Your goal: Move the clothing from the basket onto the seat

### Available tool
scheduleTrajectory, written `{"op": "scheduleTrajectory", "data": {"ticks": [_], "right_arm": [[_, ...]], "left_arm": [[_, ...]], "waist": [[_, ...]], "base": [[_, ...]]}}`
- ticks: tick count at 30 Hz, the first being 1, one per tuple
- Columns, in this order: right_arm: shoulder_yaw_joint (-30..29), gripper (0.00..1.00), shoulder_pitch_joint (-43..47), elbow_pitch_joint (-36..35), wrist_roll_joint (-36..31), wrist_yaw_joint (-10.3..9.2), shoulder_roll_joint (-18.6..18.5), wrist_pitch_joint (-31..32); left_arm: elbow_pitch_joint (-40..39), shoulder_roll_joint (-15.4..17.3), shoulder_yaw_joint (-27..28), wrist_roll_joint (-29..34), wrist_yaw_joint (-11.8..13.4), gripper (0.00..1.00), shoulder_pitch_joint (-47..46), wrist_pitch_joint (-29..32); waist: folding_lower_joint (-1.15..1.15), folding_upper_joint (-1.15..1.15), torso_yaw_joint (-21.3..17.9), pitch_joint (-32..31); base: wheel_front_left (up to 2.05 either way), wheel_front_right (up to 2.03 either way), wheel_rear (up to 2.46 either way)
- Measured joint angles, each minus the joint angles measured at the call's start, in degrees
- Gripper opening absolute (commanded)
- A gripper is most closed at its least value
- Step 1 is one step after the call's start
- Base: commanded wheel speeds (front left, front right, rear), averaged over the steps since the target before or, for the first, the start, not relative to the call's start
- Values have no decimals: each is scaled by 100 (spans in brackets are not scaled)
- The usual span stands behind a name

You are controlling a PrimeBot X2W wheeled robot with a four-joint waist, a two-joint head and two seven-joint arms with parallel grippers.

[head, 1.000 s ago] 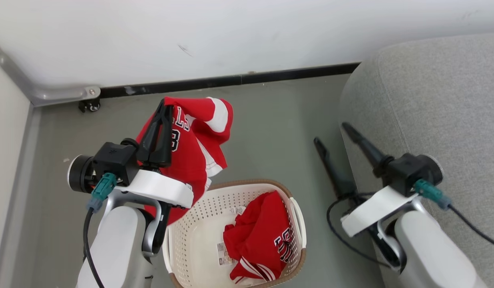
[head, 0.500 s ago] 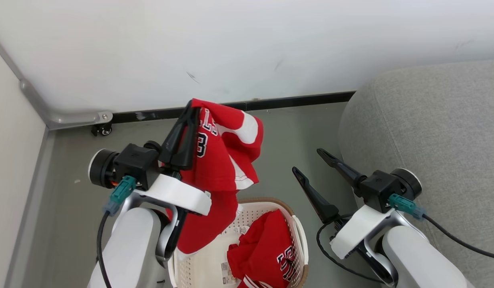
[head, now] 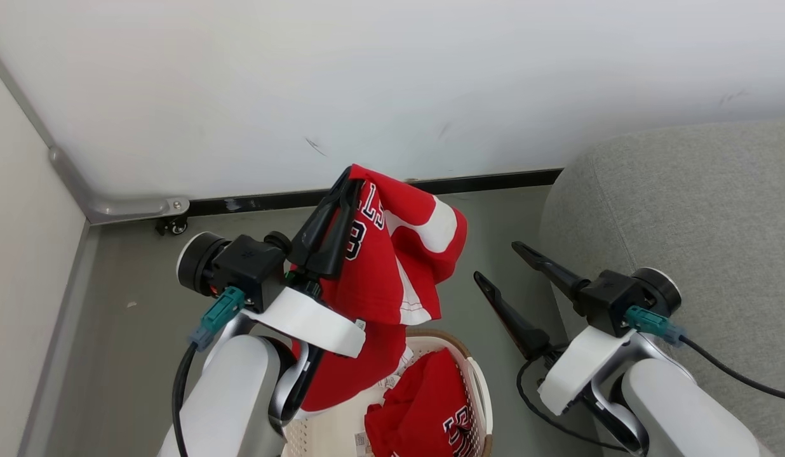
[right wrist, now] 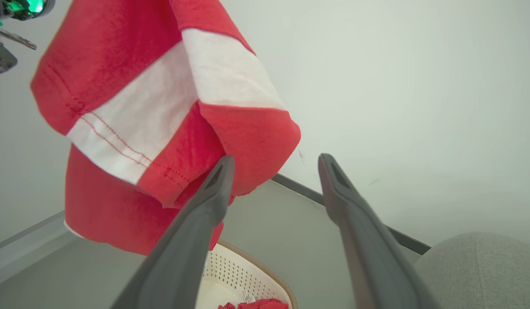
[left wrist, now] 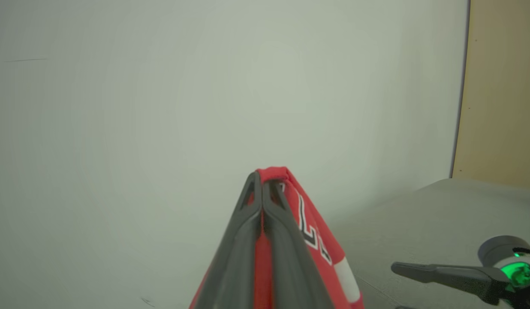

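Since a second earlier, the held jersey (head: 399, 266) had been raised higher and carried toward 3 o'clock; the camera had tilted too. The left gripper (head: 343, 190) was clamped tight on its top fold; the right gripper (head: 497, 261) was spread wide, empty. Another jersey (head: 424, 406) lay in the basket. The hem would best be kept above the seat (head: 684, 209) edge at 3 o'clock, clear of the wall (head: 367, 76) at 12 and of the right gripper between.

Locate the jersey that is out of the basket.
Head view, centre: the jersey hangs from the shut left gripper, above the basket and left of the seat.
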Motion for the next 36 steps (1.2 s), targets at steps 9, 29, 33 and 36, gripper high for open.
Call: {"op": "scheduleTrajectory", "data": {"ticks": [9,29,33,36], "right_arm": [[488,100,-20,-53,158,0,-68,81],[1026,100,-941,236,-132,0,-291,121],[1096,100,-1032,390,-125,0,-278,127],[1236,100,-1140,443,-35,0,-263,174]], "left_arm": [[-66,2,-203,-121,-49,0,1,0],[-223,96,-1007,-460,-57,0,6,0],[-244,132,-1182,-591,-57,0,6,0],[-272,153,-1282,-678,-57,0,5,0]], "waist": [[0,0,65,-61],[0,0,256,-175],[0,0,300,-192],[0,0,334,-199]], "base": [[0,0,0],[0,0,0],[0,0,0],[0,0,0]]}}
